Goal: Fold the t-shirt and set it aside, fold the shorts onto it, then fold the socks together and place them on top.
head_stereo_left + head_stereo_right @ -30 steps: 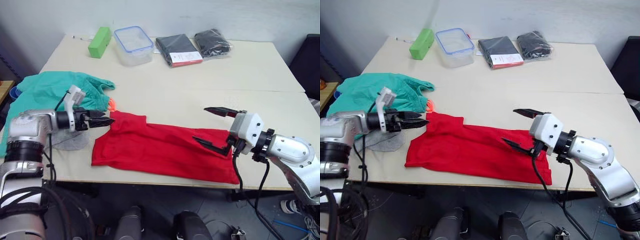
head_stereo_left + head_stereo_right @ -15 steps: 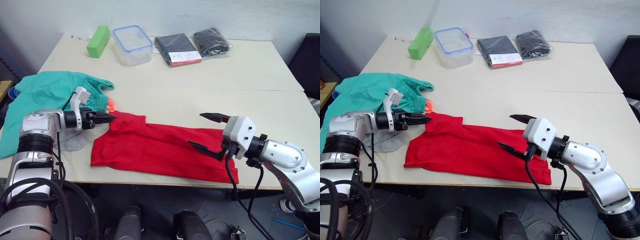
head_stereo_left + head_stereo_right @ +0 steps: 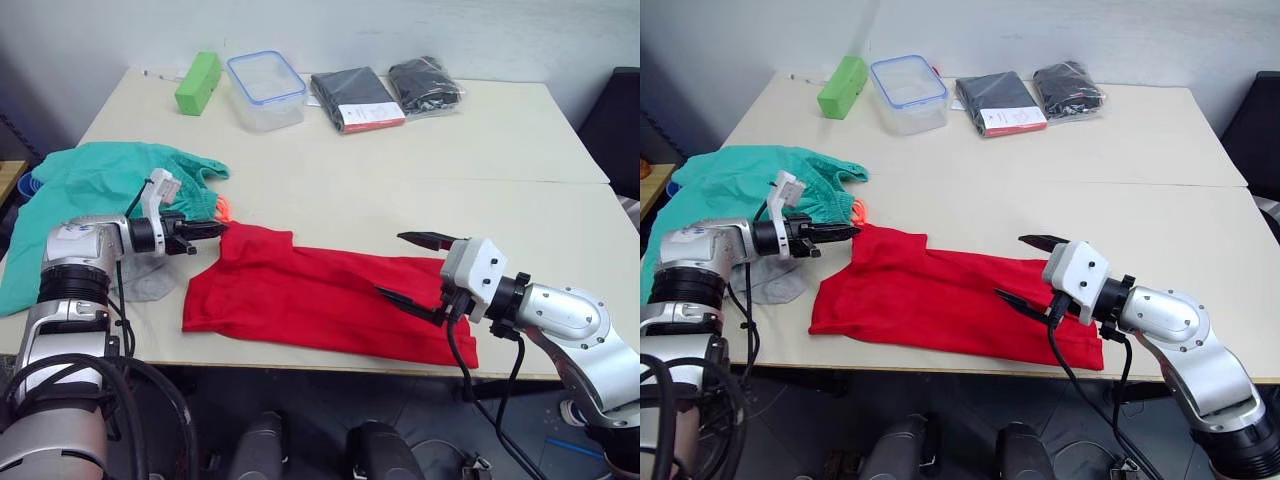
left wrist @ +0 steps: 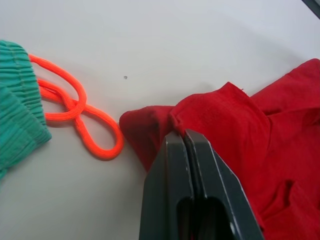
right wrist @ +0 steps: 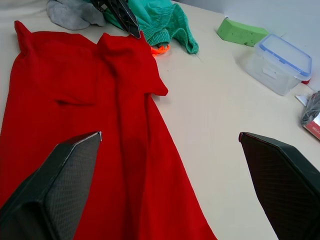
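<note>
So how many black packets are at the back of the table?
2. One flat black packet with a red-and-white label lies beside the clear tub; the other, crinkly black packet lies on its far side from the tub.

The left gripper (image 4: 184, 136) is pinched closed on the t-shirt (image 3: 310, 295); the right gripper (image 3: 417, 272) hovers with fingers spread wide.

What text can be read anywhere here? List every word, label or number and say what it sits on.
None can be read.
Black packaged garment: a white and red label on its front edge, print too small to read.
Clear container: a pale sticker on its side, seen in the right wrist view, illegible.
T-shirt, shorts, green block: no lettering shows.
</note>
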Robot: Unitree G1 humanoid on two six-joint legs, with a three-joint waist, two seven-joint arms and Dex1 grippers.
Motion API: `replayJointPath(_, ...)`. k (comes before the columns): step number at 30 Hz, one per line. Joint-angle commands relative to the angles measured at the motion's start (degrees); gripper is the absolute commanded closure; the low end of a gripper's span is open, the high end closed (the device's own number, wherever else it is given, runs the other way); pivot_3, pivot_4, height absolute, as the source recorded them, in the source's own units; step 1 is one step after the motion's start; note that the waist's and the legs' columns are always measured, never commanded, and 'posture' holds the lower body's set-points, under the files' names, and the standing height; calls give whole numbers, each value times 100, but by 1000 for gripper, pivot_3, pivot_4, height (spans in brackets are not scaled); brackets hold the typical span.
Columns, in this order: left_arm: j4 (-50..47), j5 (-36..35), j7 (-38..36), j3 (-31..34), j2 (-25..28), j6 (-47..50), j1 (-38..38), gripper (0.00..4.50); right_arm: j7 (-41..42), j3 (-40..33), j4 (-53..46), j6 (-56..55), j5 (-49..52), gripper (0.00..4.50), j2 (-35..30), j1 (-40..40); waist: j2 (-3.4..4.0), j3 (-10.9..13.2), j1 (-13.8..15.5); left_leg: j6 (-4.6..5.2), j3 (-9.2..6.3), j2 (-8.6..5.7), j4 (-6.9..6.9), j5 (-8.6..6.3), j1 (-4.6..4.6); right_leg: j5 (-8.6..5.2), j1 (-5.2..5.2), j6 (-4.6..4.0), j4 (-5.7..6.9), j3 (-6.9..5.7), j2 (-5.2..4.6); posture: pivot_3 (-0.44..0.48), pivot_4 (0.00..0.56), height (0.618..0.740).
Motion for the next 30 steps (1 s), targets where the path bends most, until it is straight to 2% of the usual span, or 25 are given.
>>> replayJointPath(1,-120,-131,-78,261,17,-231,-160,4477,62,-243,-241,19,42,0,25,-38,0,0,-2,0,0,0,0,0,0,0,0,0,1,0,0,0,150,740)
replayJointPath(4,-387,-278,-349,371,53,-356,-97,4477,98,-254,-243,38,47,0,26,-29,-1,1,-2,0,0,1,0,0,0,0,0,0,1,-1,0,0,150,740)
replayJointPath(8,-1345,-454,-1310,238,306,-635,432,4477,141,-259,-232,53,30,0,34,9,-2,1,-28,-1,3,0,-3,0,0,0,1,0,-5,2,0,0,150,740)
replayJointPath(16,-2874,-504,-2070,8,709,-990,1638,4477,203,-230,-210,84,-19,0,84,49,-2,1,-89,-3,3,6,-9,0,1,0,2,-1,-14,9,3,0,150,740)
replayJointPath(19,-3326,-277,-2310,-213,950,-1504,2214,4477,280,-202,-139,47,-82,0,82,63,-1,1,-92,-3,4,7,-12,-1,1,0,3,-1,-22,14,3,0,150,740)
replayJointPath(22,-3400,38,-2398,-428,1161,-2221,2661,4477,337,-178,-46,41,-130,0,111,61,-1,1,-89,-1,7,6,-17,-2,3,0,4,-1,-28,18,1,0,150,740)
replayJointPath(25,-3196,209,-2314,-508,1219,-2696,2769,4477,388,-145,51,14,-193,0,142,55,-1,1,-75,2,7,6,-17,-4,2,0,5,-2,-31,18,0,0,150,740)
replayJointPath(30,-2911,246,-2192,-508,1203,-2699,2613,4477,442,-116,164,56,-259,0,216,0,-1,1,-82,16,10,0,-16,-13,1,0,7,-2,-33,15,-10,0,150,740)
